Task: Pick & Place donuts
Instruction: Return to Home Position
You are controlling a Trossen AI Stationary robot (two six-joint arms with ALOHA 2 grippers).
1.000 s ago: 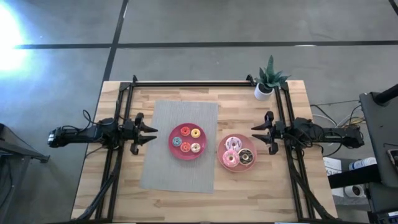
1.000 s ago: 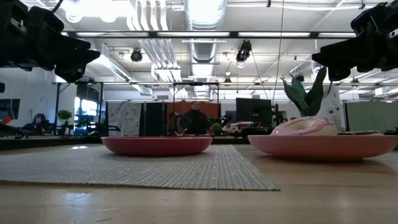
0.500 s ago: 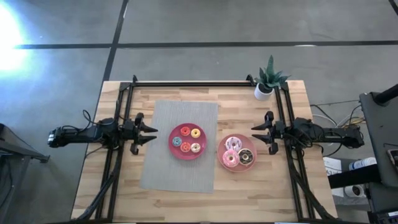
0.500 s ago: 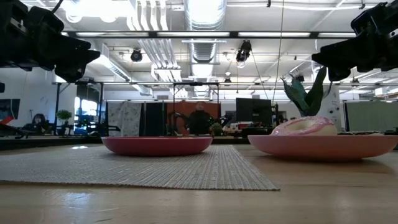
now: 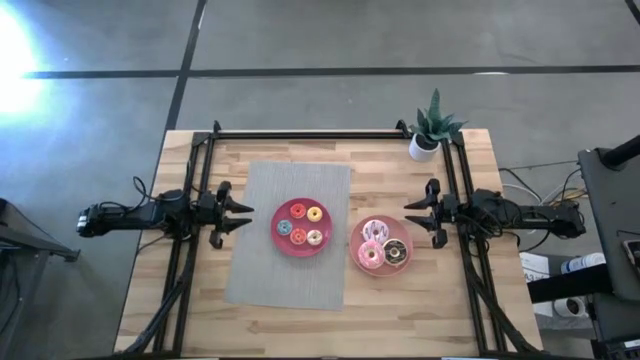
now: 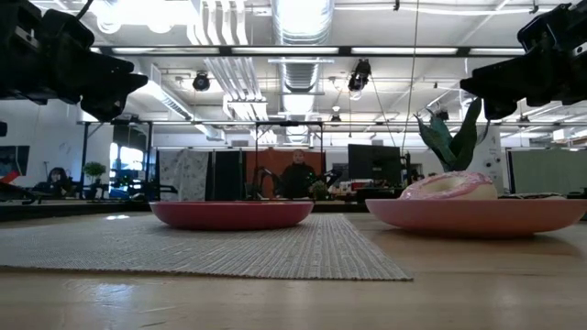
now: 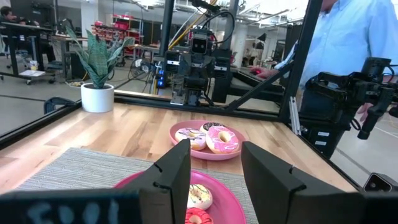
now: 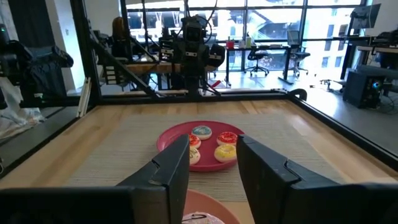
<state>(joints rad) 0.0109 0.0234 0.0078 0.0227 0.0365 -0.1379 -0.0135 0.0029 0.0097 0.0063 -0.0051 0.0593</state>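
The left pincer (image 5: 243, 215) and the right pincer (image 5: 412, 216) hang above the surface (image 5: 400, 300) on opposite sides of the red plate (image 5: 283, 242), each back at its own edge and pointing in towards it. The right one is the farther off, with the pink plate (image 5: 404, 236) between it and the red plate. On both, the two fingers stand well apart with nothing between them, which fits arms parked after the sorting rather than ones about to reach. The small donuts (image 5: 314, 213) lie inside the red plate, and the three larger donuts (image 5: 375, 232) sit in the pink plate just beside it. None shows loose on the wood or on the grey mat (image 5: 270, 270) under the red plate, so the placing looks finished. From above I count five small rings, though they are too tiny to be sure. At table height the red plate is seen edge-on and its rim hides every small ring, while only the top of the sprinkled donut (image 6: 449, 186) clears the pink rim. In the left wrist view the arm's own fingers cover part of the red plate, the chocolate ring is mostly hidden behind its neighbours, and a person (image 7: 351, 37) in a light blue shirt beyond the surface is cut off by the frame.
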